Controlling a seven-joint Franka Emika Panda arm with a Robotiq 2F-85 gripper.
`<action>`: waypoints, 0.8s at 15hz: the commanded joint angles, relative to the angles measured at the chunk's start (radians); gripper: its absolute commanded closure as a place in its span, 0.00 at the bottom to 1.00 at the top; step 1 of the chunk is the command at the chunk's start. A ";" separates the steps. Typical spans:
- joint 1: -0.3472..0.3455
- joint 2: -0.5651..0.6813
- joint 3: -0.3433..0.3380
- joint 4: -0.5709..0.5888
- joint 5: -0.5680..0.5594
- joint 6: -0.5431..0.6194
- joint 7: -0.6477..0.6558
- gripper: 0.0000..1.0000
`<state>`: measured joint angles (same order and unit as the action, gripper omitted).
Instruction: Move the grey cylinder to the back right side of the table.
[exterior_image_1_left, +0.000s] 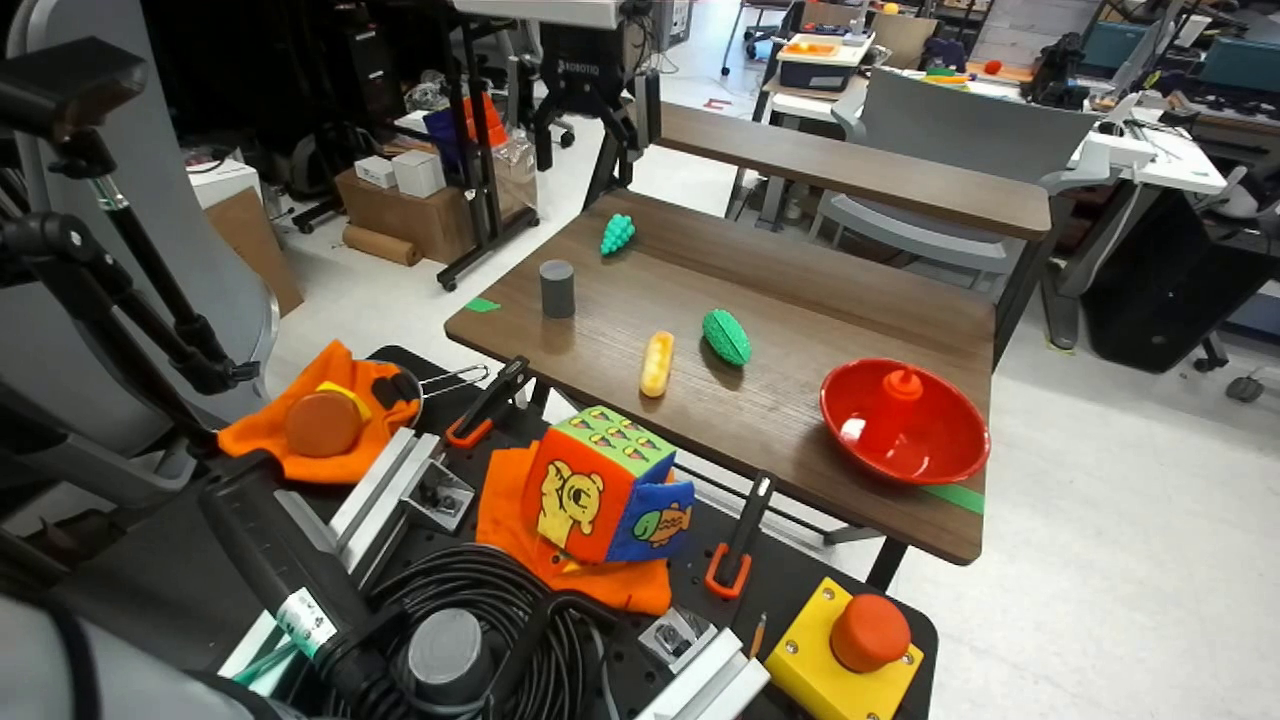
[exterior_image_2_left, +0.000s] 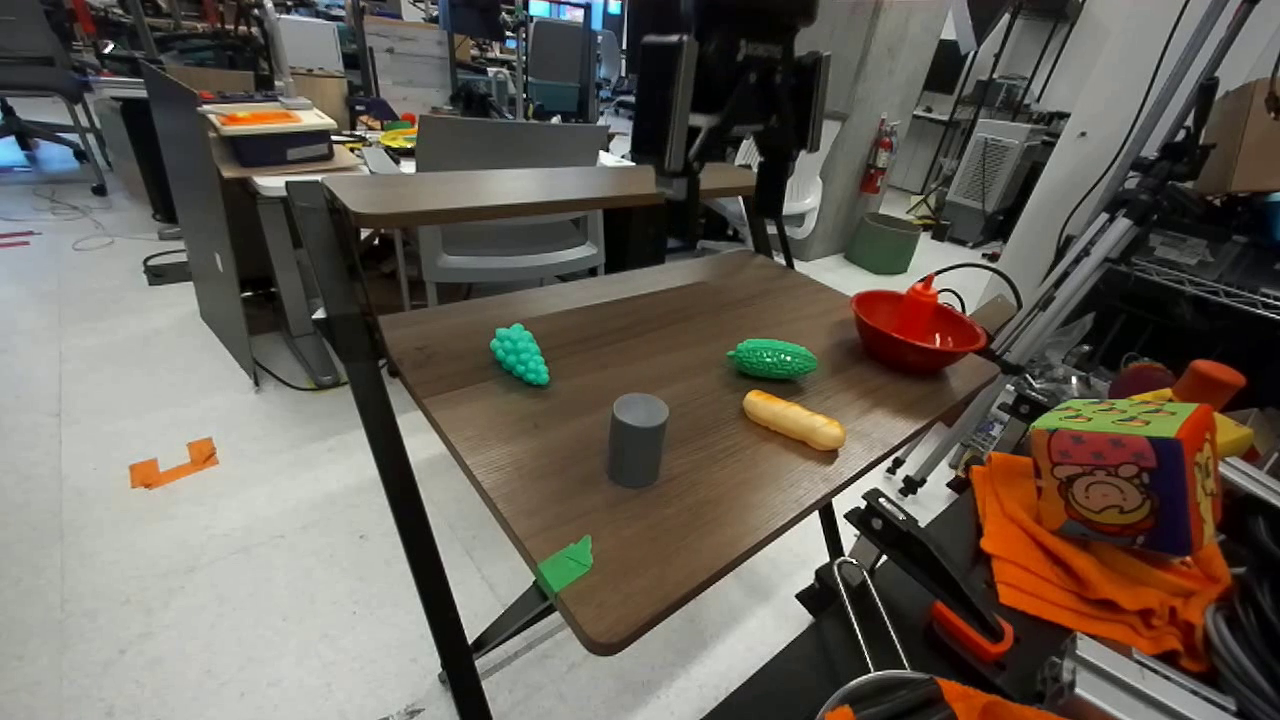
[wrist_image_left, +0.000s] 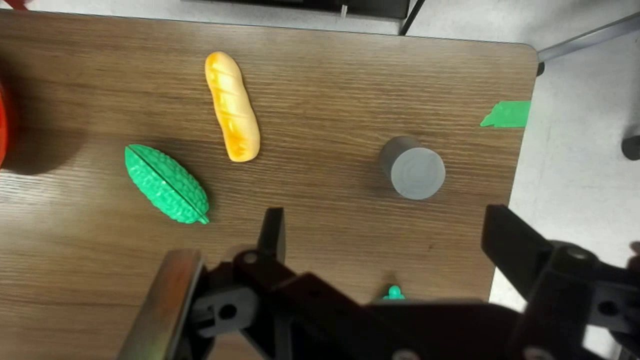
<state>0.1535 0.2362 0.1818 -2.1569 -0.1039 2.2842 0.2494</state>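
The grey cylinder (exterior_image_1_left: 557, 292) stands upright on the brown wooden table (exterior_image_1_left: 800, 270), near one end of it. It also stands upright in an exterior view (exterior_image_2_left: 637, 440), not far from a green tape mark. In the wrist view the cylinder (wrist_image_left: 418, 173) shows its round top, beyond and between the fingertips. My gripper (wrist_image_left: 384, 210) is open with nothing between its fingers. In both exterior views the gripper (exterior_image_1_left: 597, 140) (exterior_image_2_left: 725, 170) hangs well above the table, apart from the cylinder.
Green grapes (exterior_image_1_left: 618, 234), a yellow bread stick (exterior_image_1_left: 656, 364), a green bumpy vegetable (exterior_image_1_left: 727, 337) and a red bowl (exterior_image_1_left: 860, 440) with a red bottle (exterior_image_1_left: 902, 390) stand on the table. Green tape (exterior_image_2_left: 566, 565) marks a corner. A raised shelf (exterior_image_1_left: 850, 165) runs along one long side.
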 joint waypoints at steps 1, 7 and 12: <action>0.068 0.140 -0.029 0.129 -0.048 -0.090 0.072 0.00; 0.148 0.290 -0.080 0.217 -0.079 -0.143 0.150 0.00; 0.186 0.391 -0.113 0.287 -0.089 -0.165 0.179 0.00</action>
<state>0.3047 0.5641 0.0973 -1.9426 -0.1693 2.1671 0.3965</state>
